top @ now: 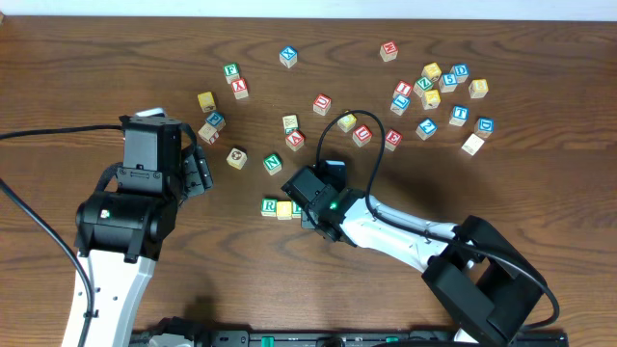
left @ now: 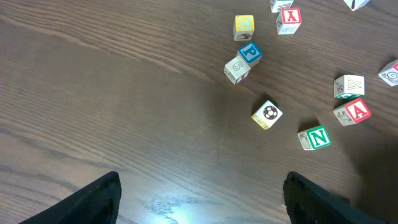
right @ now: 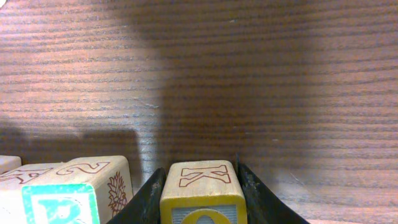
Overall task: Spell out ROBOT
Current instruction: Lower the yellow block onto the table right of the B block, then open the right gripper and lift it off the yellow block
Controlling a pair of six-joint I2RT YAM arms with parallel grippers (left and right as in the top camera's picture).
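Placement of the second letter looks to us nearly done: the right end effector stands narrow, its jaws pressed against both flanks of the yellow-topped cube, which sits on the counter just to the right of the green-framed R cube, one finger filling the gap between them. We judge the row's long axis to run from R rightward, toward the right arm, so that arm is the nearer for the next slot, while the left end effector hangs wide and empty over the counter, well apart from the row.
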